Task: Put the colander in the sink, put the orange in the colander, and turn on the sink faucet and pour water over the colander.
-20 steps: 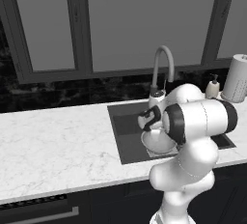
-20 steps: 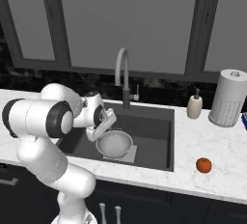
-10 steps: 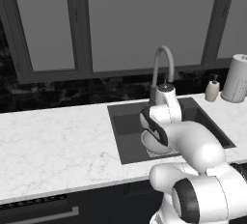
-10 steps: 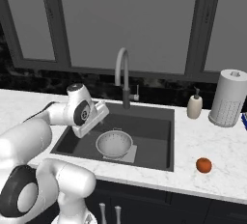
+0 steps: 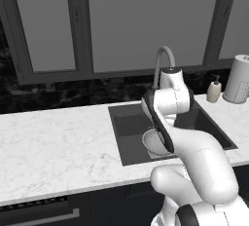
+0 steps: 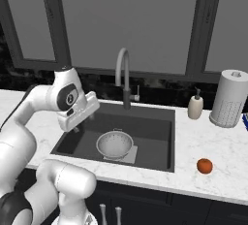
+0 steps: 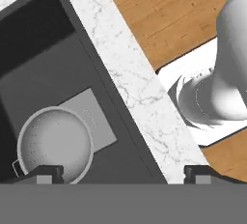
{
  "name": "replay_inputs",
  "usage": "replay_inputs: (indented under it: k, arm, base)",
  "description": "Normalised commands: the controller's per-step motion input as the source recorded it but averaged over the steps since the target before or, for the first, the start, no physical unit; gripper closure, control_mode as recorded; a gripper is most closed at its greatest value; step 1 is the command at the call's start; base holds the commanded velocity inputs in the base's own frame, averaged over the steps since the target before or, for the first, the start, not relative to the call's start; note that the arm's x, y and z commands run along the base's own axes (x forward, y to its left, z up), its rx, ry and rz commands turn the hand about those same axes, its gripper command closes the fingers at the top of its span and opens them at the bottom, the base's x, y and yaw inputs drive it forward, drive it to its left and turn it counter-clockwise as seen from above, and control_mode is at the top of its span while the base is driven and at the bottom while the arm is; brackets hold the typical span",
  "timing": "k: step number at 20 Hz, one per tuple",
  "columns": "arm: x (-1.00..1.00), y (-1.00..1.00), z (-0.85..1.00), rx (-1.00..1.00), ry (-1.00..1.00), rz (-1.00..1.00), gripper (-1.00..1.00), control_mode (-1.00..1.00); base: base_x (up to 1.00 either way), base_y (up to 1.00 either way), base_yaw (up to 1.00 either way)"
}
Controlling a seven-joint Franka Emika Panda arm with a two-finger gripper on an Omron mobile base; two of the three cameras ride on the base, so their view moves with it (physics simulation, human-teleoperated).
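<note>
The colander [image 6: 115,144] sits upright in the sink [image 6: 155,122], on the lighter square at its bottom, at about 6 o'clock from the faucet [image 6: 124,76]. The gripper [image 6: 76,128] hangs above the sink's left edge, at 9 o'clock from the colander, fingers spread wide and holding nothing. The orange [image 6: 205,166] lies on the counter [image 6: 218,170] at 3 o'clock of the sink, well apart from it

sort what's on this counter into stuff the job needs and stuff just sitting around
Needed for the job:
- round silver-grey perforated metal colander, sitting in the sink
- dark grey rectangular recessed sink
- small round orange-red orange, on the counter right of the sink
- tall grey gooseneck faucet, no water running

Just lying about:
- beige soap dispenser bottle
- white paper towel roll
</note>
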Motion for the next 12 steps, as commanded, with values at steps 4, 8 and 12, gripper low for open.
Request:
replay_inputs:
  k: [4,8,12]
  arm:
    - [-0.67,0.23,1.00,0.00,0.28,0.15,-1.00,-1.00]
    - [-0.97,-0.26,1.00,0.00,0.05,0.23,-1.00,-1.00]
    - [-1.00,-0.97,0.69,-0.03,-0.13,0.39,-1.00,-1.00]
  base:
    - [0.00,0.00,0.00]
    - [0.00,0.00,0.00]
    - [0.00,0.00,0.00]
